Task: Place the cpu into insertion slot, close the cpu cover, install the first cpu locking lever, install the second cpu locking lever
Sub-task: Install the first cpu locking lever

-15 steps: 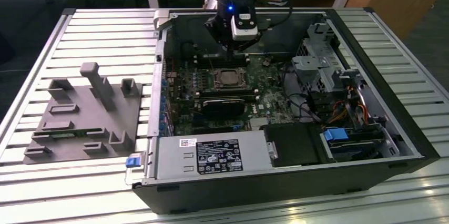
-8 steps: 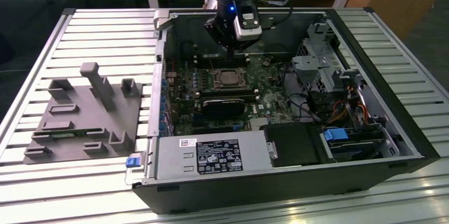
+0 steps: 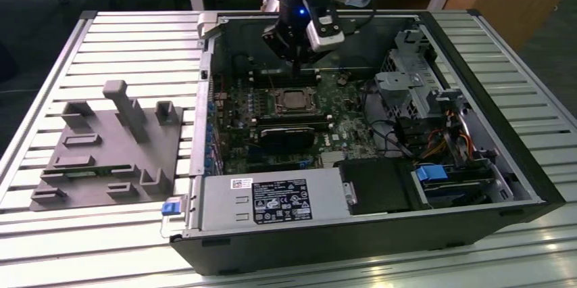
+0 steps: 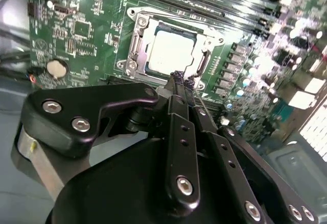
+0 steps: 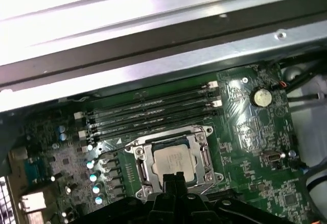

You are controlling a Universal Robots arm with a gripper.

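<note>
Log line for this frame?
silvery-grey square cpu: seated | silvery metal cpu cover: down over cpu | gripper: fingers shut, at cover edge

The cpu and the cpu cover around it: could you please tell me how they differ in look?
The cpu is a solid square plate with a plain pale top; the cpu cover is an open frame with a square cut-out. The cpu sits in that cut-out, while the cpu cover rims it. Both are silvery metal and lie flat on the green board.

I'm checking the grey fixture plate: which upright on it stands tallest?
The slim post, towering over the squat blocks beside it on the fixture plate.
</note>
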